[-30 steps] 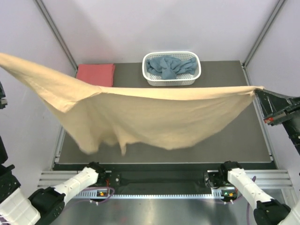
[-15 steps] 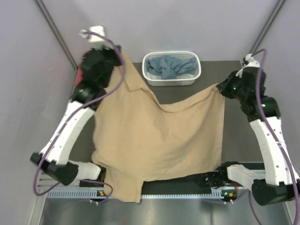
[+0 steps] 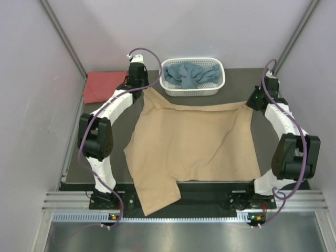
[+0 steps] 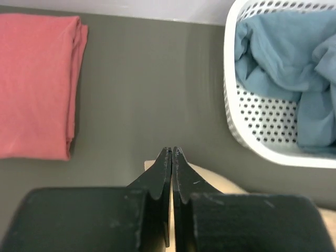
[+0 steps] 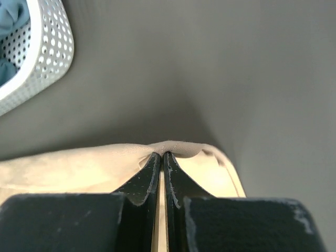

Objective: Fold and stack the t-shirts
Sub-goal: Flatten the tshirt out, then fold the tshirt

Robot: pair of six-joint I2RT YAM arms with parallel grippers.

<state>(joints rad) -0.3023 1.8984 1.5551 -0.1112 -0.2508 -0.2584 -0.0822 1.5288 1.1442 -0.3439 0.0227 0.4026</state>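
Partly down on the table the tan t-shirt, airborne a second earlier, was being laid flat, left gripper and right gripper pinching its far corners, ready for folding.

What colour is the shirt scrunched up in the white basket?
The shirt is dusty blue; the left wrist view shows it best.
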